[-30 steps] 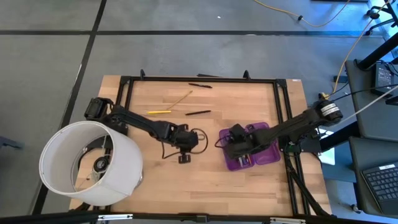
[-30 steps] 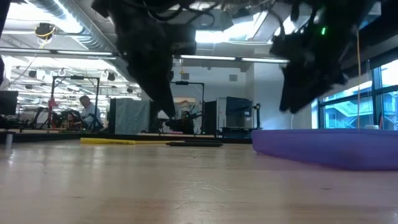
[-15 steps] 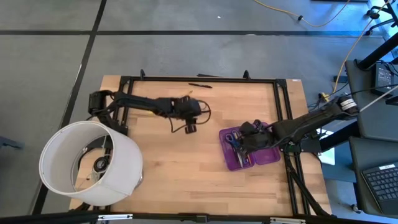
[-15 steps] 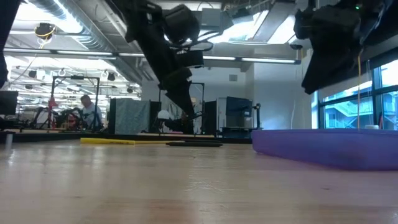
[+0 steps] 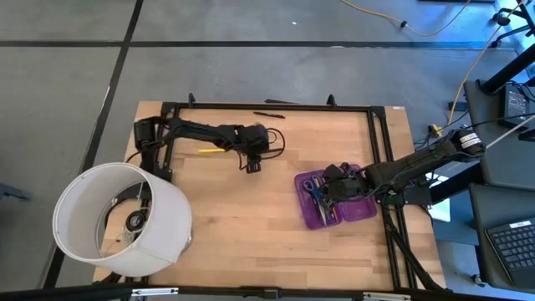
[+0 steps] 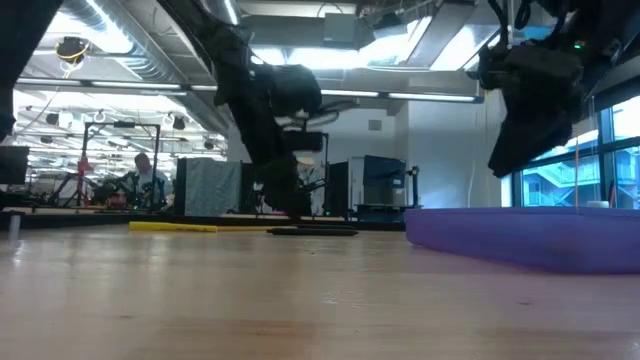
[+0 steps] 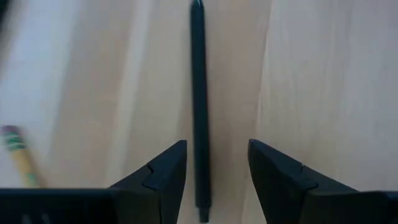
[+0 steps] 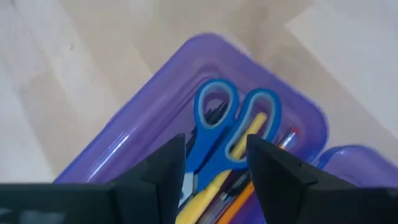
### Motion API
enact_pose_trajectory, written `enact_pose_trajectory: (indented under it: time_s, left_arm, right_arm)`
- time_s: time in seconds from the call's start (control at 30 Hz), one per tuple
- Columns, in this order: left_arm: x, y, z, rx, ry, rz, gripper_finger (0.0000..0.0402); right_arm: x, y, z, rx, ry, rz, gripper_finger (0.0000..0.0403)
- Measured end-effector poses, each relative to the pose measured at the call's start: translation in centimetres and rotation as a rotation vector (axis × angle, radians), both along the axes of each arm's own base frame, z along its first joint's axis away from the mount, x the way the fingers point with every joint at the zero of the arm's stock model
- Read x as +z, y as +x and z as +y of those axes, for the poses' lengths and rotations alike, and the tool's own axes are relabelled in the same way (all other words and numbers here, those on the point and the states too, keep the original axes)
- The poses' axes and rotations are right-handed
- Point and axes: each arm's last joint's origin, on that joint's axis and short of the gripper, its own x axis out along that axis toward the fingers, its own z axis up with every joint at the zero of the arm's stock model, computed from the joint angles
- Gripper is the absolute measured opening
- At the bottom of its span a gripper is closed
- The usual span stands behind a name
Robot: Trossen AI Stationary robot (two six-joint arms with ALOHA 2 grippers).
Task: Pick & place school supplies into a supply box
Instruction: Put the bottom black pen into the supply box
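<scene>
On my far left a big white lampshade-like cylinder (image 5: 121, 219) sits on the desk's (image 5: 251, 242) near-left corner. A little further right, my left gripper (image 5: 252, 165) hangs over the far-left part of the desk. In its wrist view the jaws stand apart, one finger (image 7: 163, 177) on each side of a black pen (image 7: 198, 106) that lies flat on the wood, running lengthwise through the gap; I cannot tell whether the tips touch it. That same view catches the eraser end of a yellow pencil (image 7: 18, 152) off to one side. From above I see a thicker yellow item (image 5: 209, 150) just beside the left arm, but the arm hides the pen under it. Another black pen (image 5: 269, 114) lies near the desk's far edge.

The low view shows the pencil (image 6: 170, 227) and a dark pen (image 6: 310, 231) lying flat, with the left gripper (image 6: 290, 205) low over the pen.

Moving right, the purple supply box (image 5: 355, 209) sits open on the desk's right half. My right gripper (image 5: 330, 191) hovers above it, jaws apart and holding nothing. Its wrist view looks straight into the box (image 8: 155, 130): blue-handled scissors (image 8: 217, 124) lie inside with yellow and orange pencils (image 8: 217, 186) beneath them. From above only the scissor handles (image 5: 311, 184) show clearly.

In the low view the box wall (image 6: 520, 235) hides its contents, and a person (image 6: 145, 180) sits far back in the room.
</scene>
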Motion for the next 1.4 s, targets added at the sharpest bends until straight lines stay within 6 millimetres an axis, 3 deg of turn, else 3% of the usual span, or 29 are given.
enact_pose_trajectory:
  time_s: [0.23, 0.37, 0.93, 1.2, 1.4]
  left_arm:
    - [-2.5, 0.4, 0.2, 0.005, -0.025, 0.055, 0.0166]
    - [-2.7, 0.3, 0.3, 0.013, -0.042, 0.061, 0.0153]
    - [-2.8, 0.5, -0.6, -0.029, -0.017, 0.078, 0.0015]
    - [-1.1, 0.5, -2.5, -0.106, 0.061, 0.074, 0.0020]
    - [1.9, 0.8, -4.8, -0.198, 0.115, -0.015, 0.0019]
  right_arm:
    - [-0.4, -0.2, 0.0, 0.039, -0.005, 0.024, 0.0173]
    - [-0.4, -0.2, 0.0, 0.056, -0.014, 0.023, 0.0173]
    - [-0.4, -0.1, 0.0, 0.096, -0.040, 0.030, 0.0173]
    - [-0.3, 0.0, 0.1, 0.098, -0.037, 0.017, 0.0173]
    - [-0.2, 0.1, -0.1, -0.008, -0.015, -0.030, 0.0173]
